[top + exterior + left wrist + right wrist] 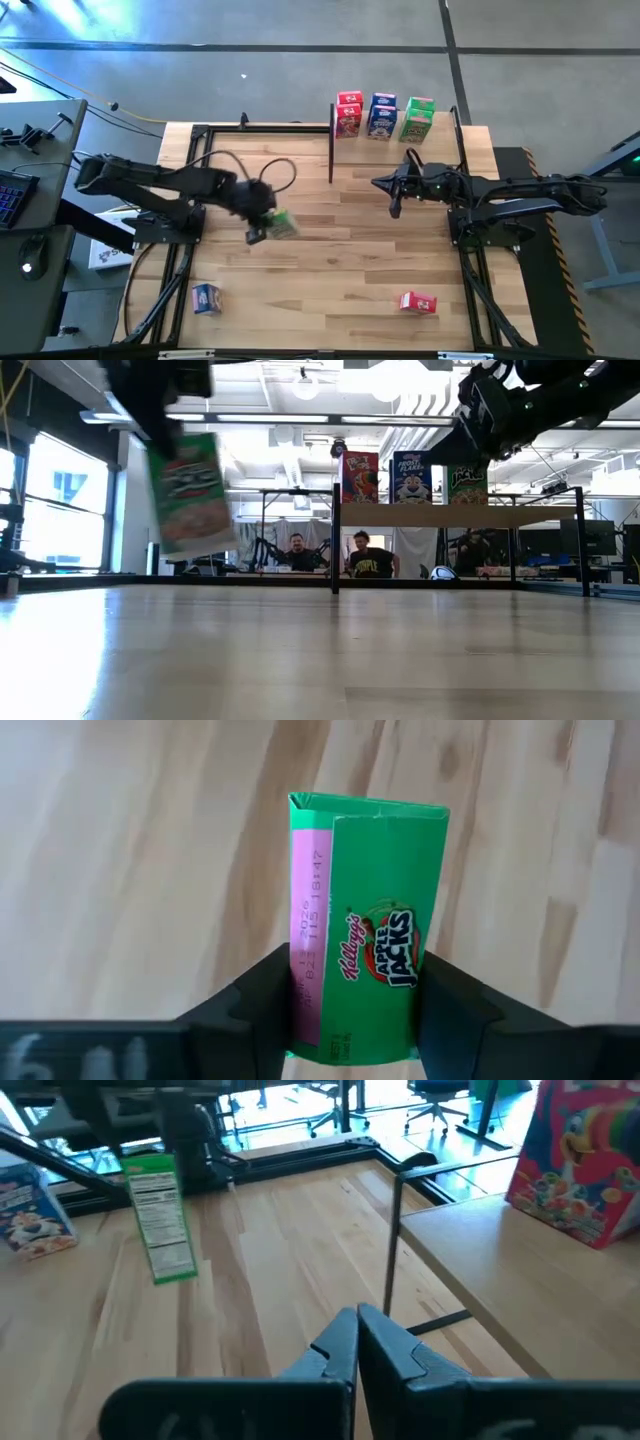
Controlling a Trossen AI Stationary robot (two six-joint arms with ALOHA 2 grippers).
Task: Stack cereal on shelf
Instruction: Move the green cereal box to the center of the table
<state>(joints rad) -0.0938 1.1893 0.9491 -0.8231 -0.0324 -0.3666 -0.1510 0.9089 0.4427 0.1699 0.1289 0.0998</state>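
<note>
1. Left gripper (355,1010): its fingers are clamped on the two broad faces of a green cereal box (365,930), near its top end, with most of its length sticking out past the fingertips. In the low view the box (190,490) hangs clear of the surface (340,260), slightly tilted.
2. Handling, as a judgement: a small, thin cardboard box, likely very light and probably hollow. The walls will dent if squeezed hard; the glossy print may slip under a weak pinch.
3. Best hold: across the narrow sides, near the middle, where the folded edges stiffen the box. The present high grip leaves a long free end, so it may swing or pivot when moved fast.
4. Shelf (400,145) sits at the far edge, well apart from the held box. Red box (348,114), blue box (382,116) and another green one (417,118) stand upright on it in a row.
5. A blue box (206,298) and a red box (418,302) lie on the surface near the front edge.
6. Right gripper (357,1342): fingers shut, empty, waiting just in front of the shelf.
</note>
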